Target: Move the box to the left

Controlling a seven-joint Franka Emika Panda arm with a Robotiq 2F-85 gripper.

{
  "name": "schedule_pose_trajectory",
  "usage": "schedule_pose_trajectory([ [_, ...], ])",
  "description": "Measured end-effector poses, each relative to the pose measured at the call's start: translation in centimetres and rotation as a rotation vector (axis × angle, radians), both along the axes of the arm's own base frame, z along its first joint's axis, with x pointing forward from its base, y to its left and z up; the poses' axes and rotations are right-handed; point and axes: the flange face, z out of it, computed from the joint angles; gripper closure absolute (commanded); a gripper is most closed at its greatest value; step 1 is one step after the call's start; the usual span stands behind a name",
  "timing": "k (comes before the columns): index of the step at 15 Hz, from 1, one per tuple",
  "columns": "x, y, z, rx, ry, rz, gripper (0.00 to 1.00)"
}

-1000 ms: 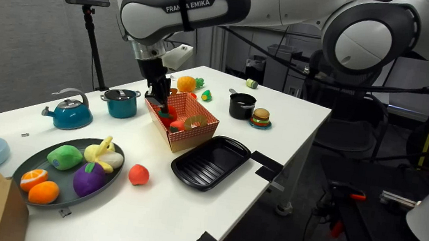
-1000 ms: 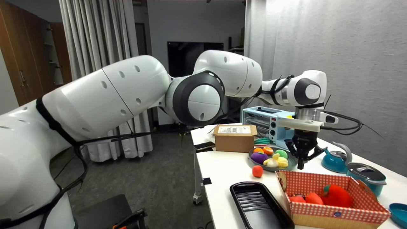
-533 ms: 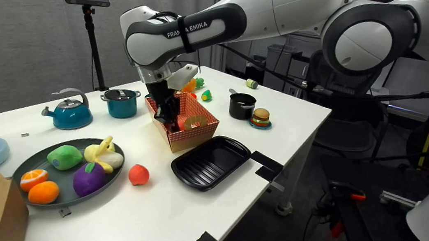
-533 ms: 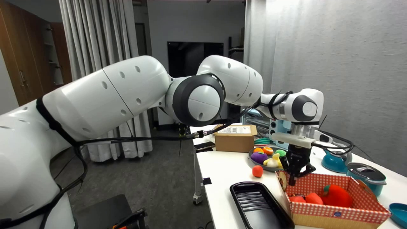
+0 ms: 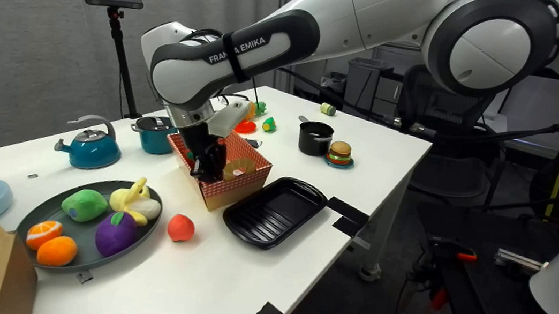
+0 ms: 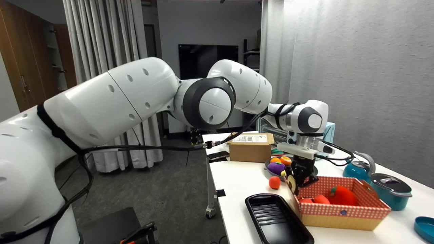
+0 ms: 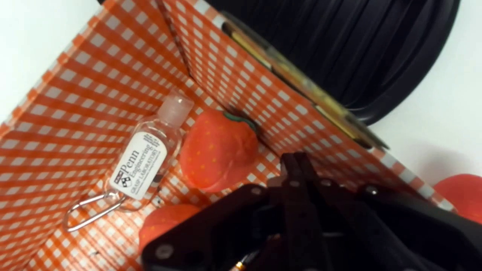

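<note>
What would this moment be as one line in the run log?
gripper: shut, inside box near one wall, contact unclear | box: upright on table, holding strawberry, bottle, more red toys | black tray: beside box

Box (image 6: pixel 325 211): looks like thin card, smooth and matt, printed in checks. Gripper (image 7: pixel 295 156): dull black, set with shiny metal screw heads (image 7: pixel 372 189). Bottle (image 7: pixel 163 128): clear, glossy plastic; its label (image 7: pixel 140 165) reads as smooth paper. Clip (image 7: pixel 95 217): bright, polished metal. Toy strawberry (image 7: pixel 216 150): matt. Tray (image 6: pixel 278 220): glossy, ridged floor. Round plate (image 5: pixel 84 248): smooth, matt. Carton (image 6: pixel 250 154): matt brown cardboard with a paper sticker (image 6: pixel 250 138). Kettle (image 5: pixel 94 150): glossy body. Teal pot (image 6: pixel 395 200): glossy, under a shiny lid (image 6: pixel 390 183). Arm (image 6: pixel 139 91): smooth shell with a soft gloss. Tabletop (image 5: pixel 242 276): smooth, faint sheen. Curtain (image 6: pixel 105 51): folded cloth. Cabinet (image 6: pixel 30 57): wood-grained doors.
</note>
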Motion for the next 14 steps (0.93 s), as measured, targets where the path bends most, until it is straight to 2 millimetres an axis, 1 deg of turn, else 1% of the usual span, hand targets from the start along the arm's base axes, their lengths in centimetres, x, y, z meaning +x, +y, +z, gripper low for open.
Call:
schedule_pose_trajectory([
  [3,0.3,3.5,0.6,0.030,-0.011,0.036,1.00],
  [6,0.4,6.2,1.2,0.055,-0.013,0.068,1.00],
  [8,0.4,7.3,1.6,0.066,-0.017,0.080,1.00],
  [14,0.0,8.8,2.5,0.091,-0.030,0.101,1.00],
])
